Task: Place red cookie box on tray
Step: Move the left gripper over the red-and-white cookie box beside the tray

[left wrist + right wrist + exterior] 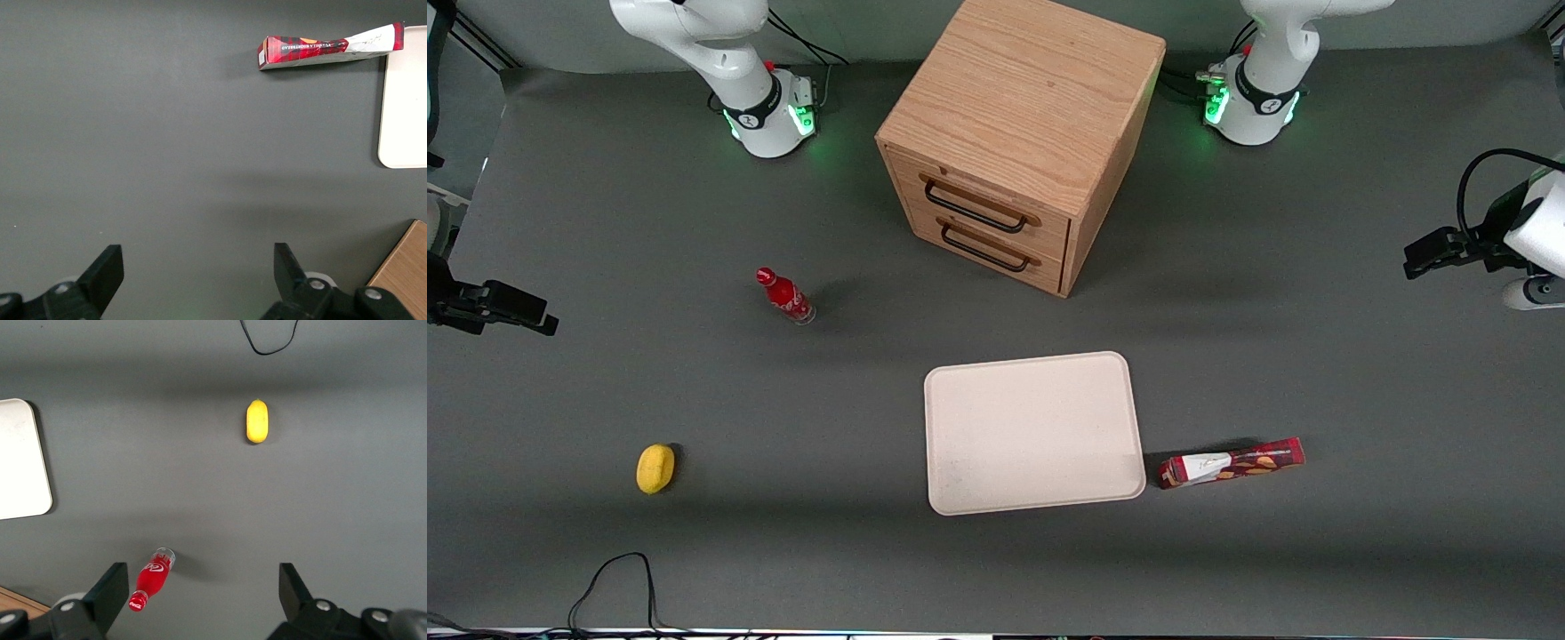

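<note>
In the front view, the red cookie box (1232, 462) was seen lying flat on the dark table (1316, 356), just beside the tray (1032, 433) on the side toward the working arm's end, its white-patched end nearest the tray's corner and seemingly just apart from the rim; the tray carried nothing; the wooden cabinet (1021, 133) was placed farther from the camera than the tray, both drawers closed; a small red bottle (784, 296) stood toward the parked arm's end, and a yellow object (655, 468) lay nearer the camera than the bottle; the gripper (1427, 253) was held at the working arm's end of the table, well apart from the box and raised off the surface.

In the left wrist view, the gripper (198, 267) was shown with its jaws spread wide and nothing between them, only bare table beneath; the cookie box (330, 47) was seen well apart from the fingers (107, 270), one end by the tray's (403, 100) edge; a corner of the cabinet (407, 273) was also visible.

In the right wrist view, the bottle (152, 580), the yellow object (257, 421) and a part of the tray (20, 460) were seen; a black cable (267, 340) was looped on the table.
</note>
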